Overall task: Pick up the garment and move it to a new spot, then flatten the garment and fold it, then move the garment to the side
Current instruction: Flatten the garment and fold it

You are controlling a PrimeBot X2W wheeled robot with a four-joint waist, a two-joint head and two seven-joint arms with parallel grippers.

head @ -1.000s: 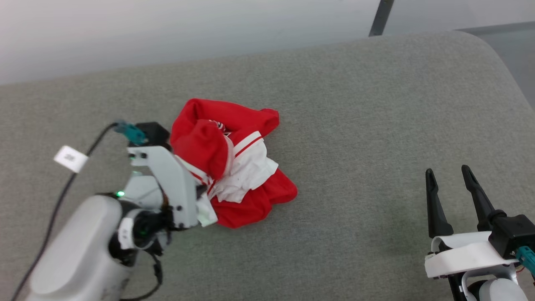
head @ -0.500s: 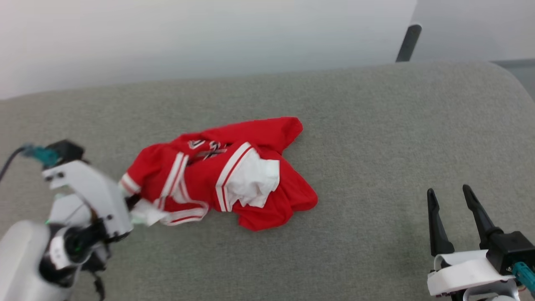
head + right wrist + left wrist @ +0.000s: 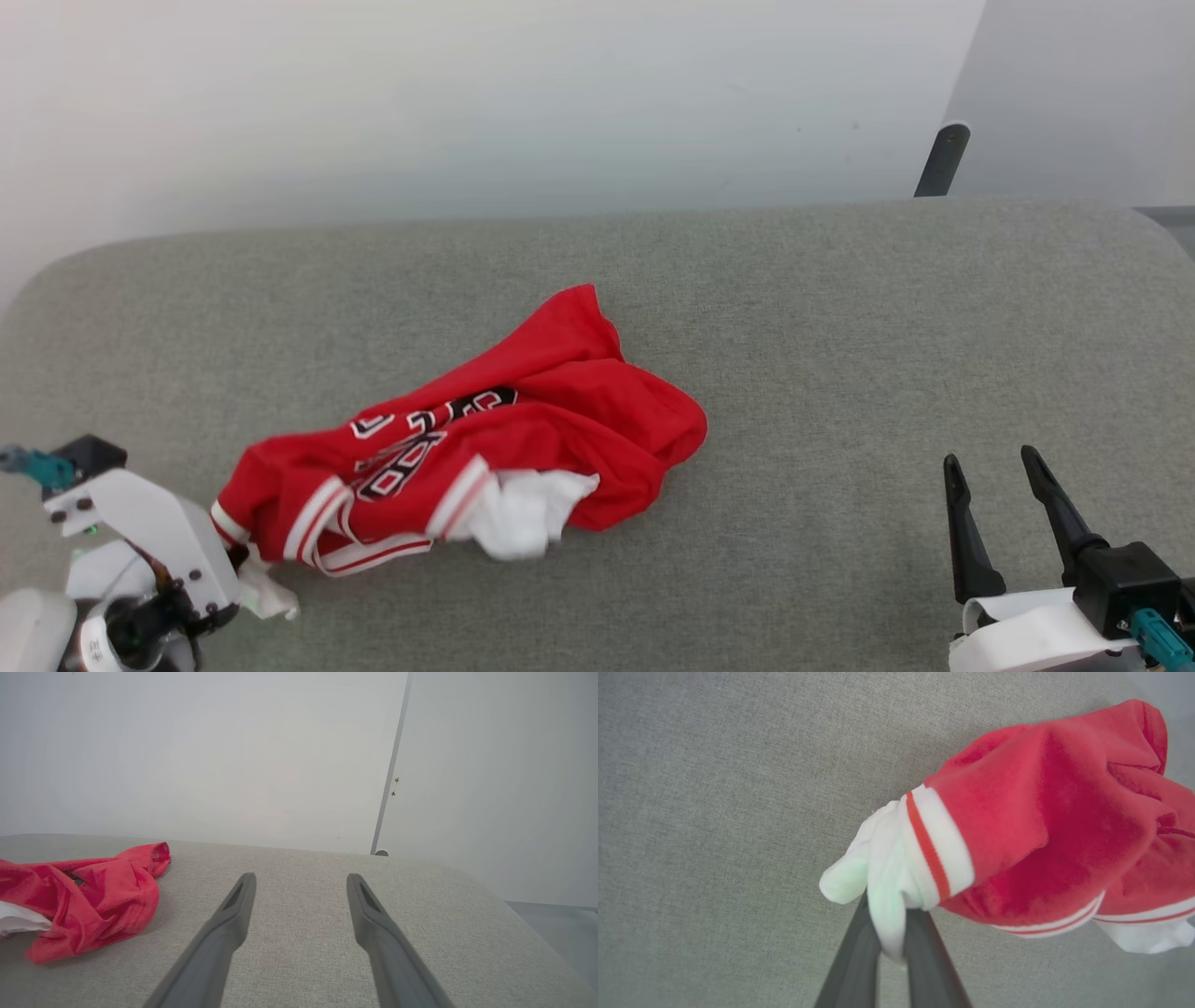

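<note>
The garment, a red jersey with white sleeves, striped trim and black white-outlined print, lies stretched in a crumpled strip across the grey padded surface. My left gripper sits at the garment's lower-left end, its body low at the picture's left corner. In the left wrist view the left gripper is shut on a white sleeve of the garment, pinching the cloth between both fingers. My right gripper stands open at the lower right, well apart from the garment, with nothing in the right gripper.
The grey surface has rounded far corners and ends against a pale wall. A dark slanted post rises behind the far right edge. Bare grey fabric lies between the garment and the right gripper.
The head camera has shifted upward. My left gripper has dragged the garment leftward and nearer, pulling the bunched heap out into a longer strip with the print showing. The right gripper stays open.
</note>
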